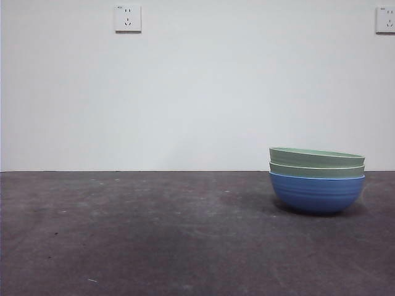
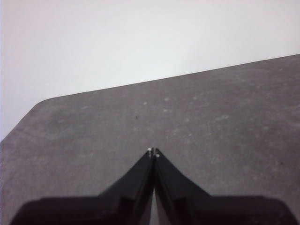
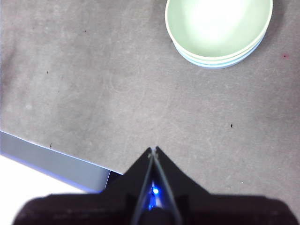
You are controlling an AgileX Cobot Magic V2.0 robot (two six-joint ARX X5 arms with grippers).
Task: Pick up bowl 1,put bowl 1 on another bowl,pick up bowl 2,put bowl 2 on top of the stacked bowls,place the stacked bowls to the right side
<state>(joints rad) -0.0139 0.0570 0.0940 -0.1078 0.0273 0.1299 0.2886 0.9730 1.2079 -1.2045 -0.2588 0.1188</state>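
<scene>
A stack of three bowls stands on the dark table at the right in the front view: the blue ribbed bowl (image 1: 316, 193) at the bottom with two pale green bowls (image 1: 316, 162) nested in it. From above, the right wrist view shows the top green bowl (image 3: 218, 28), with the blue one's pale rim (image 3: 213, 65) peeking out beneath. My right gripper (image 3: 153, 150) hovers shut above the table, well apart from the stack, holding nothing. My left gripper (image 2: 153, 151) is shut over bare table near a rounded corner, no bowl in its view.
The table's edge (image 3: 56, 161) runs close to my right gripper. A white wall with two power sockets (image 1: 128, 18) backs the table. The grey tabletop (image 1: 136, 234) stretches left of the stack.
</scene>
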